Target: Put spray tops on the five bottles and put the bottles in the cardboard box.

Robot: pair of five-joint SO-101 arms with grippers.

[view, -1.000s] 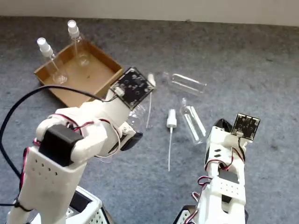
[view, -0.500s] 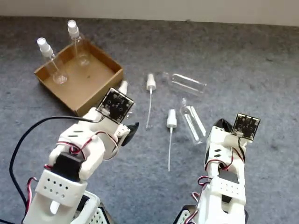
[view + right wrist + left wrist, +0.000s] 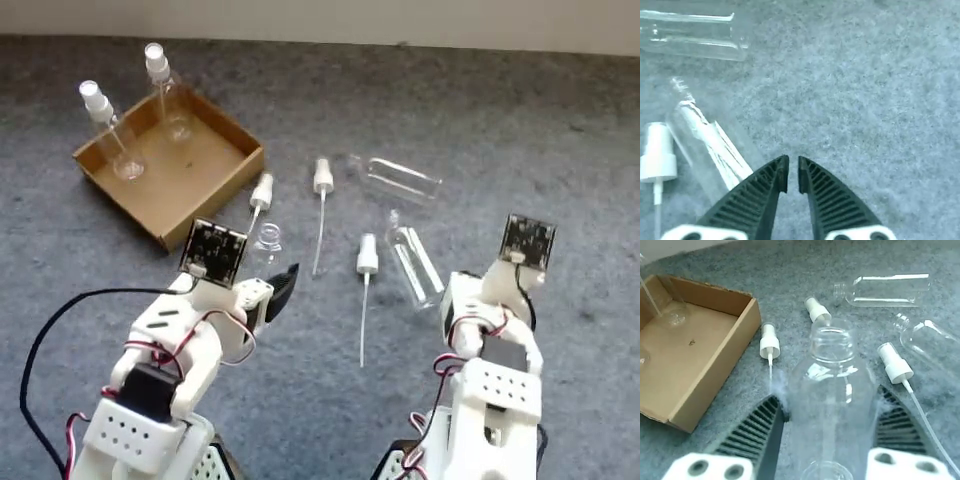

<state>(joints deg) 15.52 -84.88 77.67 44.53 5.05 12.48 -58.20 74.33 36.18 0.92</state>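
My left gripper (image 3: 830,401) is shut on a clear, upright, open-necked bottle (image 3: 832,382); in the high view that bottle (image 3: 267,238) stands just right of the cardboard box (image 3: 213,197). Two capped bottles (image 3: 112,130) stand in the box. Three loose spray tops (image 3: 322,178) lie on the grey carpet to the right of the box. Two more open bottles (image 3: 414,263) lie on their sides beyond them. My right gripper (image 3: 792,167) is shut on nothing, just above the carpet beside one lying bottle (image 3: 710,142).
The box's near wall (image 3: 715,375) is close to the held bottle. One spray top (image 3: 769,342) lies between box and bottle, another (image 3: 895,365) on the other side. Open carpet stretches right of the right arm (image 3: 490,340).
The left arm has drawn back toward the near edge with the bottle in its gripper, uncovering the spray top by the box. The right wrist has turned slightly.
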